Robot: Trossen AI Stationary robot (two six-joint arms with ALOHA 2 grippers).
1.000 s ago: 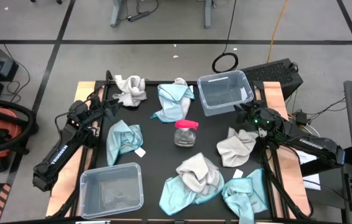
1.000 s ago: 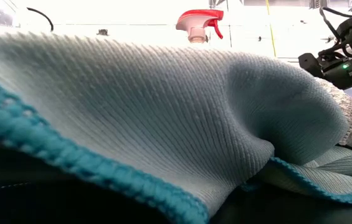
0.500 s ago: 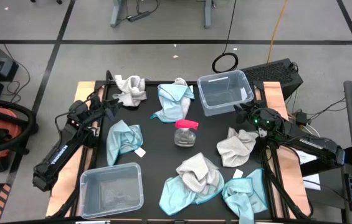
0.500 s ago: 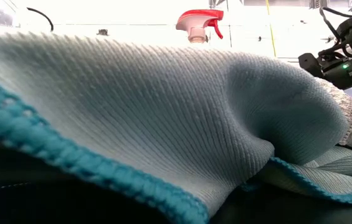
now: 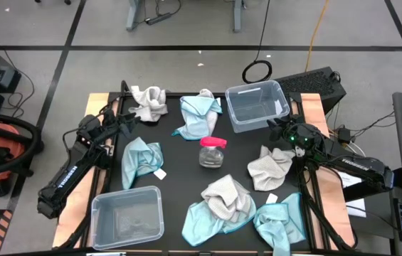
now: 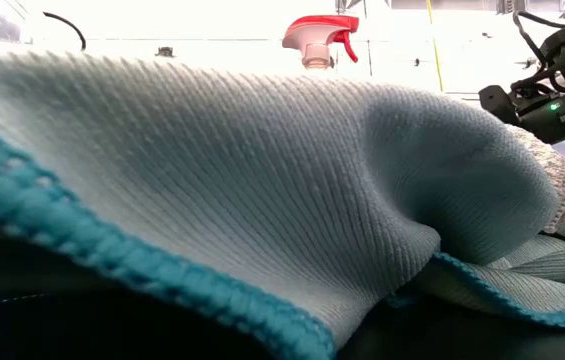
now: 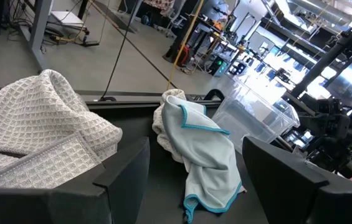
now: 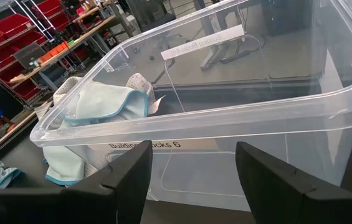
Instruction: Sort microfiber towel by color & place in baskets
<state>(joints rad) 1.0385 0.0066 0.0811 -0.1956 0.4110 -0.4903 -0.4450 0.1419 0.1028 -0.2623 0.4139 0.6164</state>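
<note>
Several microfiber towels lie crumpled on the black table: a grey one (image 5: 147, 102) at the far left, blue ones at far centre (image 5: 199, 114), left (image 5: 141, 158) and near right (image 5: 280, 222), a grey one at right (image 5: 270, 167), and a grey one on a blue one near centre (image 5: 222, 203). One clear basket (image 5: 257, 105) stands far right, the other (image 5: 127, 215) near left. My left gripper (image 5: 126, 122) hovers open beside the grey far-left towel (image 7: 38, 124). My right gripper (image 5: 275, 128) is open just before the far-right basket's wall (image 8: 225, 112).
A small clear spray bottle with a pink trigger head stands mid-table between the towels. In the low view a blue towel (image 6: 262, 200) fills nearly the whole picture, with my right arm (image 6: 552, 95) behind it. Bare black table shows between the bottle and the near-left basket.
</note>
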